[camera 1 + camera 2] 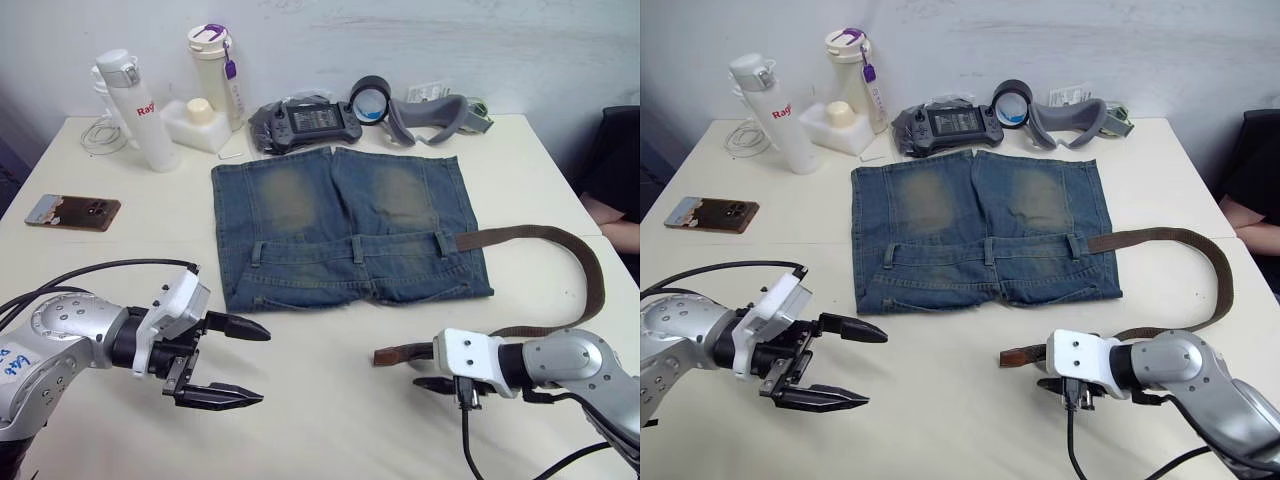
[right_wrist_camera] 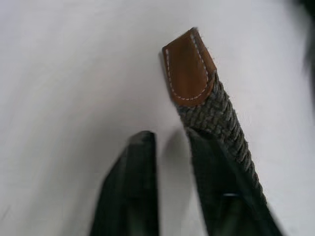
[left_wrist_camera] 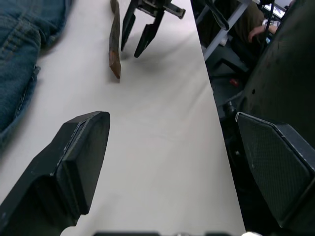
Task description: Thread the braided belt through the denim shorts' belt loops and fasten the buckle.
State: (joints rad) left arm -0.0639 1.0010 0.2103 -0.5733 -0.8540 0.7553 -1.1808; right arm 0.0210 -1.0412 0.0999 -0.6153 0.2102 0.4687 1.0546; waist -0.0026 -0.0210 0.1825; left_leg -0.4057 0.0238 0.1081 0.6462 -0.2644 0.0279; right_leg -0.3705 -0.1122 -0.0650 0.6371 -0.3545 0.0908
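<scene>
The denim shorts (image 1: 345, 230) lie flat mid-table, waistband toward me, with belt loops (image 1: 358, 248) along it. From the right-hand loop (image 1: 443, 241) the braided belt (image 1: 590, 275) curves out to the right and back. Its leather tip (image 2: 189, 73) rests on the table in front of the shorts. The buckle is hidden. My right gripper (image 1: 425, 383) sits low at that tip, open only a narrow gap. The strap runs alongside one finger (image 2: 216, 187), not between the two. My left gripper (image 1: 262, 366) hovers wide open at the front left, holding nothing.
A phone (image 1: 73, 211) lies at the left. Along the back edge stand two bottles (image 1: 135, 110), a white container (image 1: 197, 122), a game controller (image 1: 305, 122), a tape roll (image 1: 370, 100) and a grey headset (image 1: 435, 115). A person's hand (image 1: 610, 215) shows at the right edge.
</scene>
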